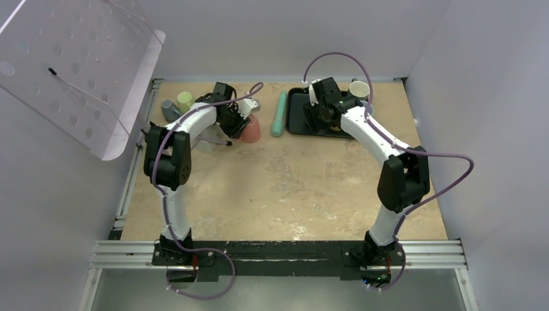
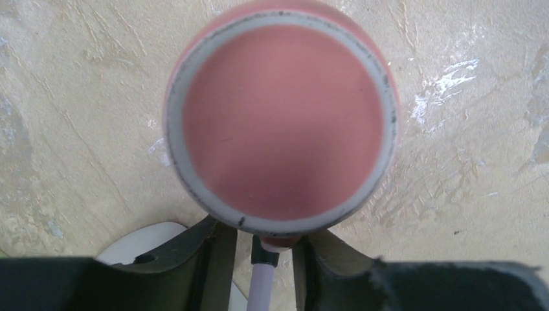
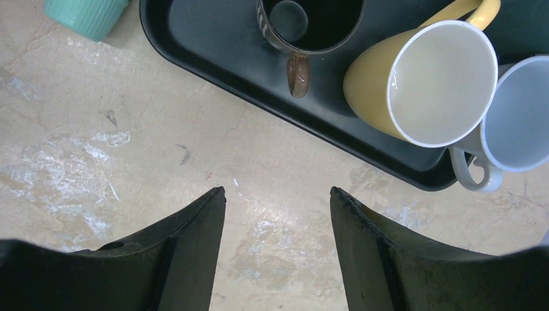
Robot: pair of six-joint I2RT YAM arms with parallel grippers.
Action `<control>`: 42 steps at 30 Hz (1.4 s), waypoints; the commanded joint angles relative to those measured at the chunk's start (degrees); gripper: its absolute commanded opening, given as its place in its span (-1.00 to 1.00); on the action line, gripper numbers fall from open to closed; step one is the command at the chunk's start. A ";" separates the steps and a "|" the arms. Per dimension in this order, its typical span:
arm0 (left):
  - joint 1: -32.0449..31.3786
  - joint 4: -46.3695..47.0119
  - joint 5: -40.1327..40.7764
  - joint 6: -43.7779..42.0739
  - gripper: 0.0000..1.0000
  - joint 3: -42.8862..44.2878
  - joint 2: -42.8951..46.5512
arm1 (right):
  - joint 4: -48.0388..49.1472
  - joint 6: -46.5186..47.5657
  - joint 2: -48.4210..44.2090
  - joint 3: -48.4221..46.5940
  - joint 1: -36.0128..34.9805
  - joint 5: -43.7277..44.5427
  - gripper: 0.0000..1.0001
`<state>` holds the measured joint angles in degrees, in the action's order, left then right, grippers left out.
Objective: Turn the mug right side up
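Observation:
The pink mug (image 1: pixel 251 129) stands upside down on the table at the back left. In the left wrist view its flat base with a grey unglazed ring (image 2: pixel 281 116) faces the camera. A small bit of its handle (image 2: pixel 280 243) shows between my left gripper's (image 2: pixel 262 253) fingers. That gripper (image 1: pixel 238 123) sits against the mug's left side. Its jaws straddle the handle, with a gap on the left side, so it is open. My right gripper (image 3: pixel 278 194) hangs open over bare table, holding nothing.
A black tray (image 3: pixel 213 52) at the back right holds a brown mug (image 3: pixel 298 71) and a yellow mug (image 3: pixel 440 78), with a white mug (image 3: pixel 518 116) beside it. A teal object (image 1: pixel 279 113) lies left of the tray. Green (image 1: pixel 186 99) and grey (image 1: pixel 170 109) cups stand at the back left.

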<state>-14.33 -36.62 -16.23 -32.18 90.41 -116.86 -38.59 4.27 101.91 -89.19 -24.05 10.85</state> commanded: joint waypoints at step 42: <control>-4.41 -1.90 -46.04 62.27 -1.00 25.62 15.16 | 86.71 -65.83 -20.12 26.30 0.07 -37.50 0.21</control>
<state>-17.82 -44.07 -57.43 27.62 116.60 -105.38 39.88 -57.56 79.15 -58.33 -24.03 -23.55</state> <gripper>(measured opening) 0.206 0.682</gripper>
